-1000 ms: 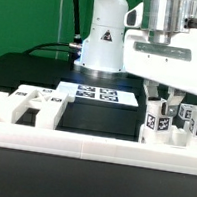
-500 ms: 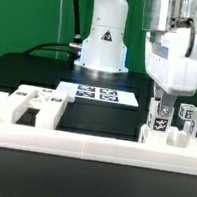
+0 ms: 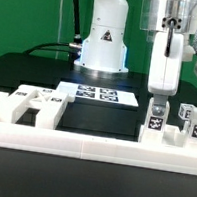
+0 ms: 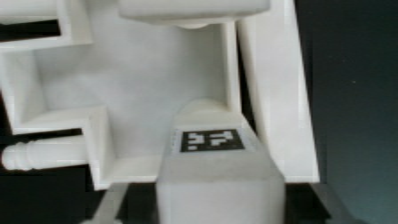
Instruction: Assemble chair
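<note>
Black table [image 3: 29, 74], gripper [image 3: 159, 97] clenched on tagged chair piece [image 3: 155, 121] beside white border rail [image 3: 80, 145], slotted panel [image 3: 35, 102] well apart

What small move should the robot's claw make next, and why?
Probably opening to let go of the upright tagged piece, as the twist is already done. The gripper is closed on that piece's top, and the wrist view shows the piece resting against the larger white part, apparently where it joins.
</note>
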`<state>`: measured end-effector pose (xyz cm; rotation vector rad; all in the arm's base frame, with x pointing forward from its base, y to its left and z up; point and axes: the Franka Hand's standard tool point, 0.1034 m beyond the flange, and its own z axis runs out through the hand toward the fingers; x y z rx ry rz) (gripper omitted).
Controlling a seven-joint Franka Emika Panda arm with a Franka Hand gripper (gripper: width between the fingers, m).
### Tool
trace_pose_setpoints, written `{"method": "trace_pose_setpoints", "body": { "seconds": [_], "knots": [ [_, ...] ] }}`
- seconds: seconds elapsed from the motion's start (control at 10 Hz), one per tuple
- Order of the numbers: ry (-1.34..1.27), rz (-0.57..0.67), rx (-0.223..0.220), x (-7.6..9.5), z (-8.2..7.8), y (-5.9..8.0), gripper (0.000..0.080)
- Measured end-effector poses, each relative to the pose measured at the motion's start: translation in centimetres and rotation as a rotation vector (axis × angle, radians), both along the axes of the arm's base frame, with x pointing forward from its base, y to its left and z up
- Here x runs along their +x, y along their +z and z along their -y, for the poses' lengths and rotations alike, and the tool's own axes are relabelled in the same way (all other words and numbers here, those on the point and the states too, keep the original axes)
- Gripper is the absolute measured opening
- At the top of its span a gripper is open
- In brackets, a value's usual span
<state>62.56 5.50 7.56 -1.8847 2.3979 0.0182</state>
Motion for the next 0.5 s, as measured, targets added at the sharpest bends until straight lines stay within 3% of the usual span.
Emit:
{"method": "trace_pose_setpoints", "body": {
  "seconds": [0.3, 0.4, 0.5],
  "knots": [
    [0.001, -0.007, -0.001, -0.14, 0.06, -0.05, 0.0296],
    [0.010, -0.006, -0.002, -0.13, 0.02, -0.05, 0.0515],
    [0.071, -0.001, -0.003, -0.08, 0.00, 0.26, 0.0515]
  ]
}}
